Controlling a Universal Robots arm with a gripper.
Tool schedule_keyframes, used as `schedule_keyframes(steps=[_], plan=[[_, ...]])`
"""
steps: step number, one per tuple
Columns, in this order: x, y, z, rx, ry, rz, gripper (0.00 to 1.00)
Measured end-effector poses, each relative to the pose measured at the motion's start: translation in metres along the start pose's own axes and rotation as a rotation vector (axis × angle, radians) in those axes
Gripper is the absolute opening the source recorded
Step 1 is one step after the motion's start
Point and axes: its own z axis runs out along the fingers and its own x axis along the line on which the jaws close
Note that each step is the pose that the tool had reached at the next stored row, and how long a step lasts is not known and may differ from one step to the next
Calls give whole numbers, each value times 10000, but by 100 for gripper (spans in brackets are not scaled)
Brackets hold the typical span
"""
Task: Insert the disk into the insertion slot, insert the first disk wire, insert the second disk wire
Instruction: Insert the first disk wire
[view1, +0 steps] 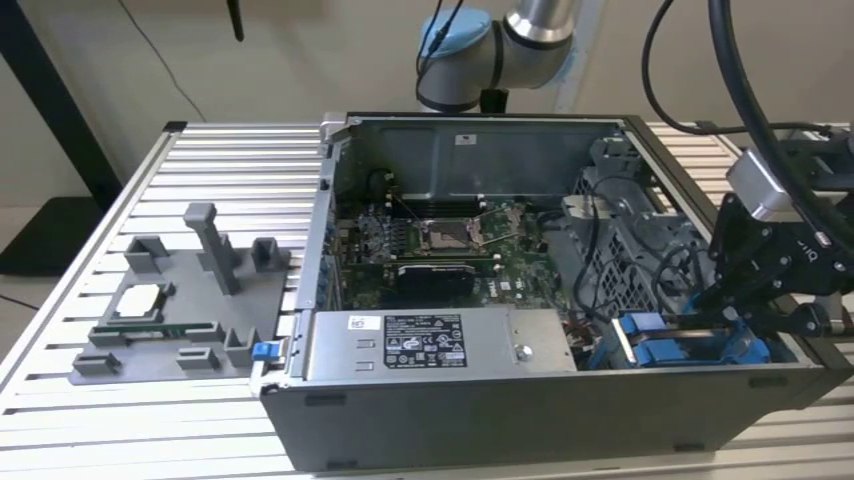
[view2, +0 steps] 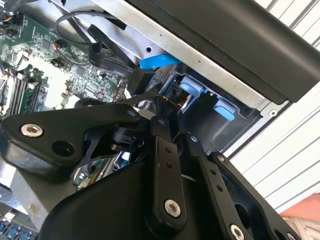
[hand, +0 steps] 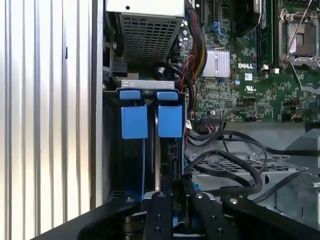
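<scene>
We are finding the pincer (hand: 176, 186) reaching down into the slot (hand: 110, 150), at the near corner of the one computer case (view1: 534, 415) on the exterior view's right, probably to work there. It is clenched. The disk (hand: 134, 150) seems to be sitting in the slot, with two blue tabs (hand: 170, 121) showing.
</scene>
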Motion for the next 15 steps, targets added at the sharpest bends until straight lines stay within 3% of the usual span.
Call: schedule_keyframes(steps=[10,13,15], plan=[[3,-2,25,-3,-6,0,0],[-2,0,-7,-18,-18,1,0],[-10,4,-72,-44,-23,6,0]])
